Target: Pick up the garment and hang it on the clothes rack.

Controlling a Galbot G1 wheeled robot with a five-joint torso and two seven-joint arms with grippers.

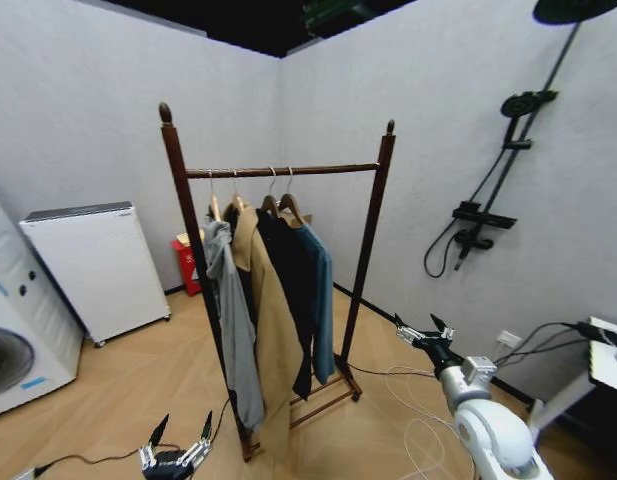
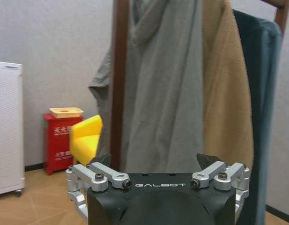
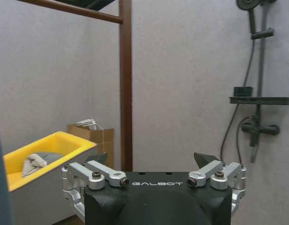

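1. Garments on the clothes rack [image 1: 371,215] number four, all on hangers under its one bar: a grey hooded jacket [image 1: 231,320] at the left, a tan coat [image 1: 273,330], a black coat [image 1: 288,290], and a dark teal garment at the right end.
2. We see a yellow bin [image 3: 46,157] holding some crumpled cloth.
3. Our left gripper [image 1: 178,440] hangs low, near the rack base, with its fingers spread apart and holding nothing.
4. Our right gripper [image 1: 424,332] is raised right of the rack, also spread and without load.
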